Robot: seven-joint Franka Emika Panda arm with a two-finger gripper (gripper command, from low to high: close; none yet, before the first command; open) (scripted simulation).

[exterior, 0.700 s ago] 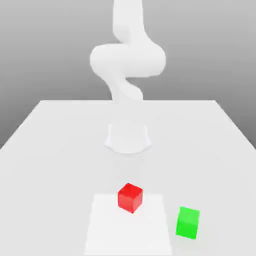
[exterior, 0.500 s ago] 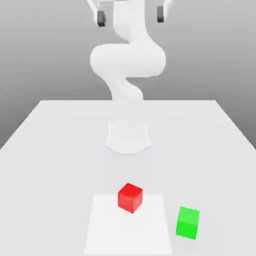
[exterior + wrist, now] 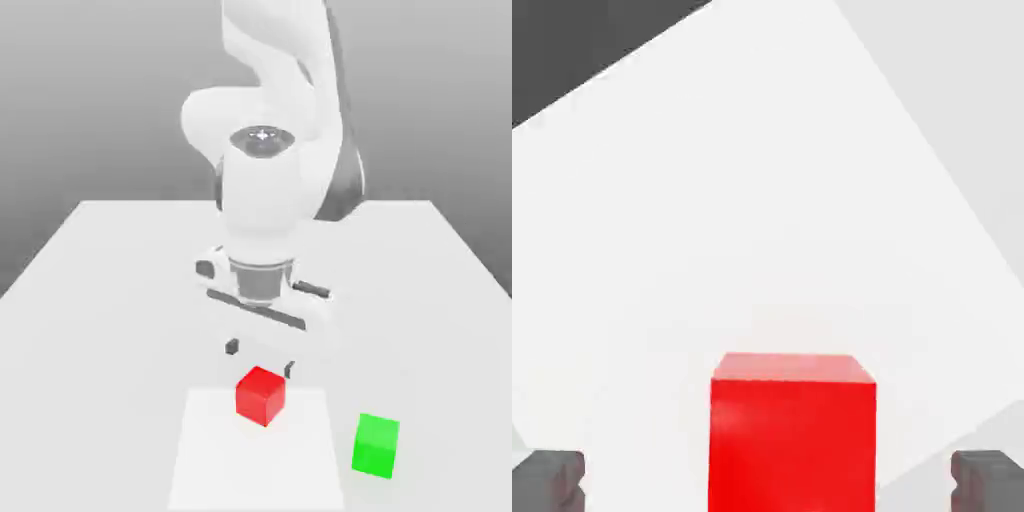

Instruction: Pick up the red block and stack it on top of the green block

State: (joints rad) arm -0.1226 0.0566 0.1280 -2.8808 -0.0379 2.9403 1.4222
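Fingers (image 3: 553,480) open above red block (image 3: 793,445)

Red block (image 3: 260,396), green block (image 3: 376,446), apart

Red block (image 3: 261,396), green block (image 3: 376,446): smooth, plastic-looking; arm (image 3: 262,200) glossy.

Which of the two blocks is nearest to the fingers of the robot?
The red block, partly on the white patch; the fingers hang open just above it, while the green block stands apart.
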